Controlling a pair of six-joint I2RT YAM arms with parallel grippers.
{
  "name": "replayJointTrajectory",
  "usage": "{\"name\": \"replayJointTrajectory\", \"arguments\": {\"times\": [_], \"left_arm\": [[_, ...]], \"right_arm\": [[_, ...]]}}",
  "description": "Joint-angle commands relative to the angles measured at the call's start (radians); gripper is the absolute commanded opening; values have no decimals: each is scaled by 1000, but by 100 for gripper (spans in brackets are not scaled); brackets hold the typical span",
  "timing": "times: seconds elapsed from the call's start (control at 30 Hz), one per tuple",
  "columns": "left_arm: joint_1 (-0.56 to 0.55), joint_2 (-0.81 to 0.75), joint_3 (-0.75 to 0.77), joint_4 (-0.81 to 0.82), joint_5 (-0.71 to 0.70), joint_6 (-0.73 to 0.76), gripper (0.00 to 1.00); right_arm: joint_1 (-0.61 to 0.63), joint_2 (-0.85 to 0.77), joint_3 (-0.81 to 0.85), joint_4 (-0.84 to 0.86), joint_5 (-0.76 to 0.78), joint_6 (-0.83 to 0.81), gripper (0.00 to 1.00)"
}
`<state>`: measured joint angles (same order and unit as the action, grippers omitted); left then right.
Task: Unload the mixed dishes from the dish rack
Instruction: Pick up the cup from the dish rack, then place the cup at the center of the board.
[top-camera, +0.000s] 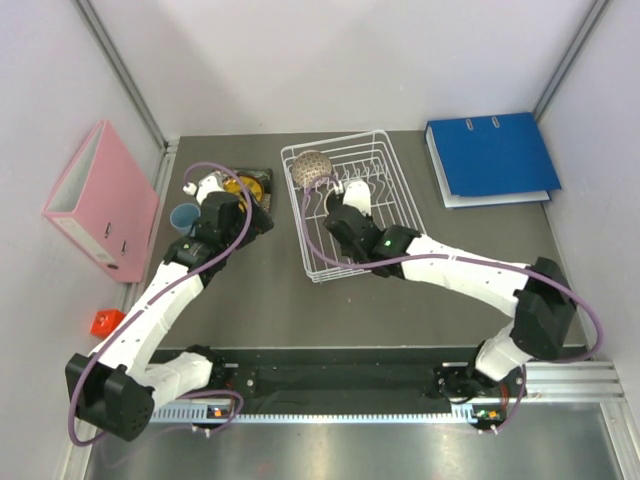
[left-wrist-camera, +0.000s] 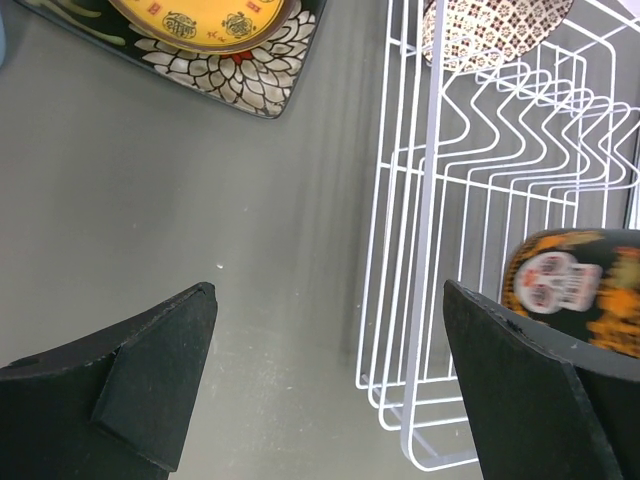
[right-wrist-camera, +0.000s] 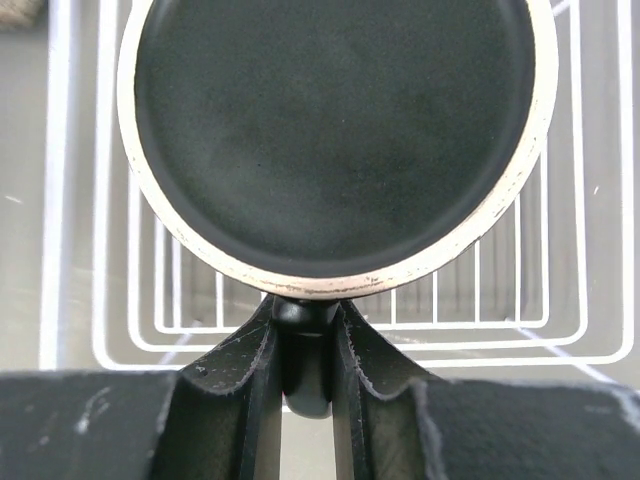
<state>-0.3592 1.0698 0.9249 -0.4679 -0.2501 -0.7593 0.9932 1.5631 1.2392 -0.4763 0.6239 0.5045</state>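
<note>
The white wire dish rack (top-camera: 385, 190) stands at the table's middle back. The speckled bowl (top-camera: 313, 167) leans in its far left corner and also shows in the left wrist view (left-wrist-camera: 495, 30). My right gripper (top-camera: 347, 203) is shut on the handle (right-wrist-camera: 305, 345) of the dark mug (right-wrist-camera: 340, 130), held tilted over the rack's wires (right-wrist-camera: 100, 200). Its orange skull pattern shows in the left wrist view (left-wrist-camera: 575, 285). My left gripper (left-wrist-camera: 330, 380) is open and empty, just left of the rack. The amber-yellow plate (left-wrist-camera: 215, 20) lies on the dark floral square plate (left-wrist-camera: 250, 75). The light-blue cup (top-camera: 183, 216) stands to their left.
A pink binder (top-camera: 100, 200) lies at the far left and a blue binder (top-camera: 490, 157) at the back right. A small red object (top-camera: 105, 322) sits off the table's left edge. Grey walls close in the back and sides.
</note>
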Motion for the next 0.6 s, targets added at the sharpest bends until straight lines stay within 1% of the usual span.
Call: {"name": "replayJointTrajectory", "arguments": {"times": [0.0, 0.1, 0.13, 0.17, 0.2, 0.23, 0.27, 0.3, 0.33, 0.37, 0.4, 0.43, 0.5, 0.53, 0.57], "left_arm": [[-4, 2, -8, 66, 20, -12, 99], [-6, 5, -8, 75, 35, -15, 99], [-6, 4, -8, 84, 43, -17, 99], [-4, -10, -15, 97, 63, -17, 99], [-4, -20, -23, 113, 78, -15, 99], [-3, -34, -32, 170, 92, -17, 99], [-3, -68, -59, 208, 112, -20, 99], [-3, -88, -78, 256, 177, -20, 99], [0, -109, -95, 366, 214, -20, 99], [2, -148, -127, 417, 251, -23, 99], [3, -166, -139, 460, 344, -29, 99], [2, -177, -149, 547, 376, -50, 99], [5, -189, -149, 592, 420, -77, 99], [6, -188, -147, 609, 472, -103, 99], [11, -183, -147, 662, 501, -115, 99]], "right_arm": [[15, -130, 85, 126, 51, -37, 0], [-11, -169, 63, 160, -12, -28, 0], [-30, -185, 37, 175, -106, -18, 0], [-53, -234, 10, 244, -172, 2, 0], [-115, -271, -27, 302, -249, 15, 0], [-154, -308, -122, 373, -405, 40, 0], [-200, -377, -170, 518, -496, 105, 0], [-297, -411, -222, 607, -589, 141, 0], [-342, -440, -316, 769, -728, 182, 0], [-417, -478, -349, 839, -787, 253, 0], [-450, -488, -378, 907, -840, 285, 0], [-477, -495, -412, 1000, -910, 316, 0], [-547, -495, -440, 1103, -982, 402, 0], [-563, -491, -481, 1240, -1041, 446, 0], [-600, -470, -500, 1316, -1070, 536, 0]]}}
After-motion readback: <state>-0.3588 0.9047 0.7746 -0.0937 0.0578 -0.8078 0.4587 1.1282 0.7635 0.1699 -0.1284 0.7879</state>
